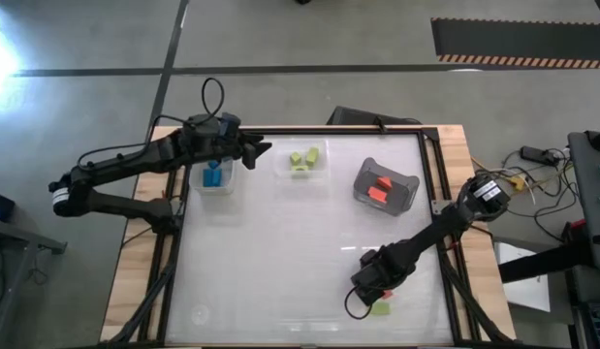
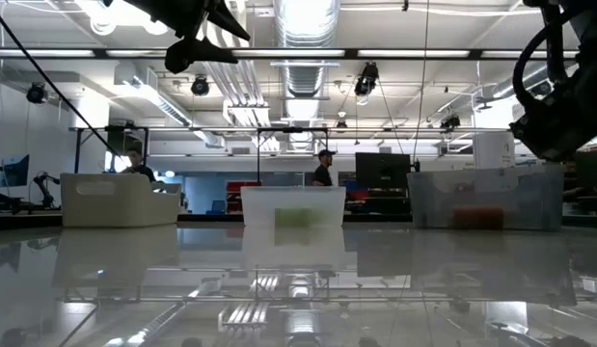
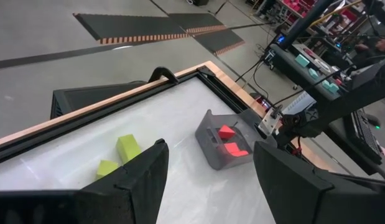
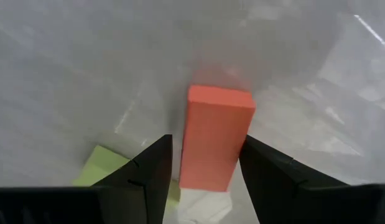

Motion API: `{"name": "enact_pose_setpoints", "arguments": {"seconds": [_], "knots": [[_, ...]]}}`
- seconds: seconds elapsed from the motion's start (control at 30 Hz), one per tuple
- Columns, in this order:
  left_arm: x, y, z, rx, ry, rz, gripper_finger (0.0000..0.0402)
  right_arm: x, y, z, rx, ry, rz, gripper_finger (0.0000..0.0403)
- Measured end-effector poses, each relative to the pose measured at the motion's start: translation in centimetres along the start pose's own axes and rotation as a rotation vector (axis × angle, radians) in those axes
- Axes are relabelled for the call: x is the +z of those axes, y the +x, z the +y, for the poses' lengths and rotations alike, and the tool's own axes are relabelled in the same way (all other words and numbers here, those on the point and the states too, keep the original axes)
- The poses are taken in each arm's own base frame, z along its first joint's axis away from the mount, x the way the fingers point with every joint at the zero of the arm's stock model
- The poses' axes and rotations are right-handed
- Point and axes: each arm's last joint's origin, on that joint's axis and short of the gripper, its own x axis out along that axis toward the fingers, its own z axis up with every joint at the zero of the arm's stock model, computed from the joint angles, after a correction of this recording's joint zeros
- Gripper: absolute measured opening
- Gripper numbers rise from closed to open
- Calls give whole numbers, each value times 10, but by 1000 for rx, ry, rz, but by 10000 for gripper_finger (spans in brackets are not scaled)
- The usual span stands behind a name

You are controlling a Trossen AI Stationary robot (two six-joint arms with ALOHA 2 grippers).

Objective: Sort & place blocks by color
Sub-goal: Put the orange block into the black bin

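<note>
- Low at the table's near right: right gripper [image 4: 201,163] closing on a red-orange block [image 4: 216,137], fingers [image 4: 148,171] on either flank.
- Just beside it on the tabletop [image 1: 280,262]: a yellow-green block [image 4: 102,167].
- Farther back, right: grey bin [image 1: 401,184] with red-orange blocks [image 1: 379,188].
- Middle rear: yellow-green blocks [image 1: 303,158].
- Back left: left gripper [image 3: 208,174] raised, partly open, holding nothing, beside the clear bin [image 1: 226,181] with blue blocks [image 1: 214,174].

Grey concrete floor [image 1: 300,34] with striped mat [image 1: 518,39]; ceiling lights [image 2: 308,14] and ducts overhead.
</note>
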Motion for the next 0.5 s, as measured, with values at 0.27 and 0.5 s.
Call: {"name": "enact_pose_setpoints", "arguments": {"seconds": [0.27,0.5], "knots": [[0,0,0,3,0,-2,219,2,5,-3,28,7,1,152],[0,0,0,3,0,-2,219,3,4,-3,33,0,0,115]]}}
